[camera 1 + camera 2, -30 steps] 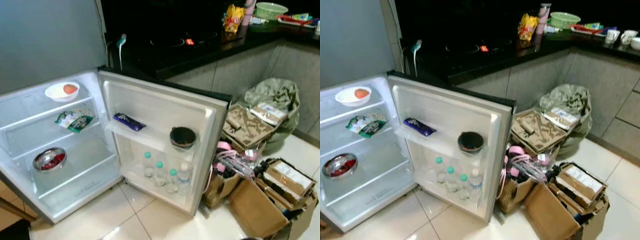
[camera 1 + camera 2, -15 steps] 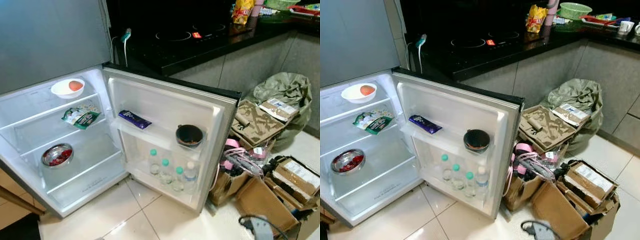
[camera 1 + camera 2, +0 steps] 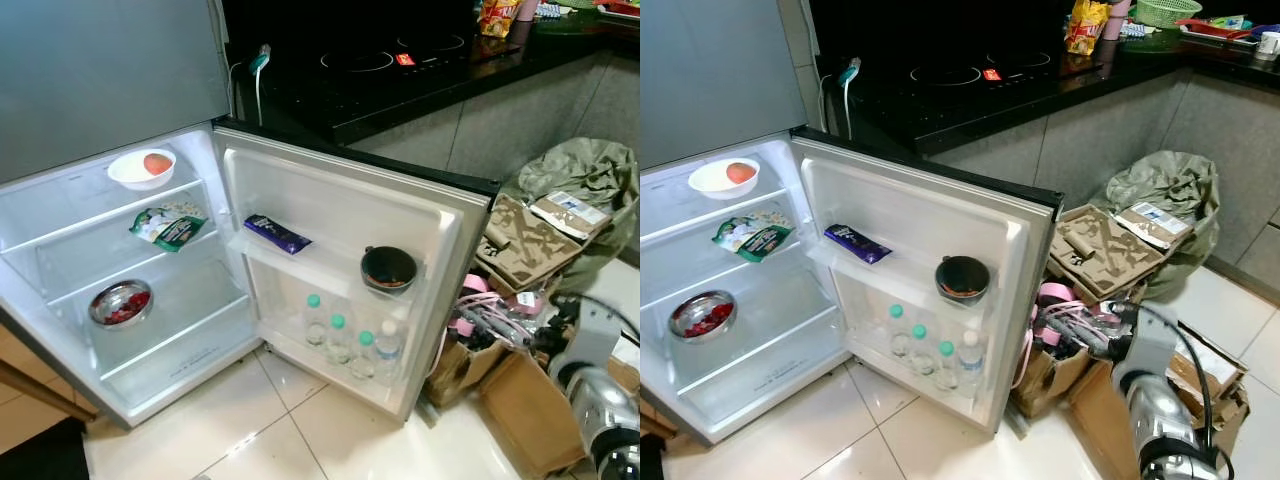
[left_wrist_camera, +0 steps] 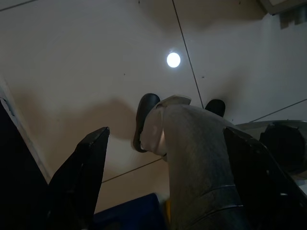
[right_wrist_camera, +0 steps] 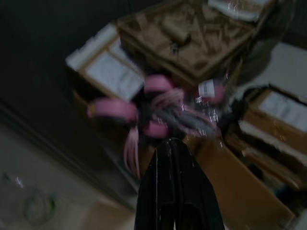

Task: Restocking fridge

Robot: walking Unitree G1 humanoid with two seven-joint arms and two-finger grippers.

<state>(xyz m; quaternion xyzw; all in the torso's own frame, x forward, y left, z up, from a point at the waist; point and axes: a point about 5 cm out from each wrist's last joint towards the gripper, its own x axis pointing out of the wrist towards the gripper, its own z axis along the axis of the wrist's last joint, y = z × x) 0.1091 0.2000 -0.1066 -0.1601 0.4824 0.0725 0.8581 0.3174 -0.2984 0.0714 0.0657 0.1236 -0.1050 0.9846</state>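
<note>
The fridge [image 3: 70,80] stands open on the left, its door [image 3: 340,200] swung toward me. On the shelves sit a white bowl with an orange fruit [image 3: 142,167], a snack packet [image 3: 168,224] and a metal bowl of red food [image 3: 120,303]. The door racks hold a purple bar [image 3: 277,233], a dark bowl [image 3: 388,268] and several water bottles [image 3: 345,340]. My right arm [image 3: 1150,390] is raised at the lower right, beside the cardboard boxes. The right gripper [image 5: 173,143] is shut on nothing and points at a pink tangle of cords [image 5: 158,103]. My left gripper [image 4: 166,132] hangs open over the floor.
Open cardboard boxes [image 3: 520,240] and a grey-green sack [image 3: 585,180] crowd the floor right of the door. A black counter with a hob [image 3: 400,70] runs behind. In the left wrist view, a person's grey trouser leg [image 4: 192,158] and dark shoes stand on the tiles.
The camera has shifted, so the fridge sits a little further right and higher in the picture. My right arm has risen into view at the lower right, toward the boxes.
</note>
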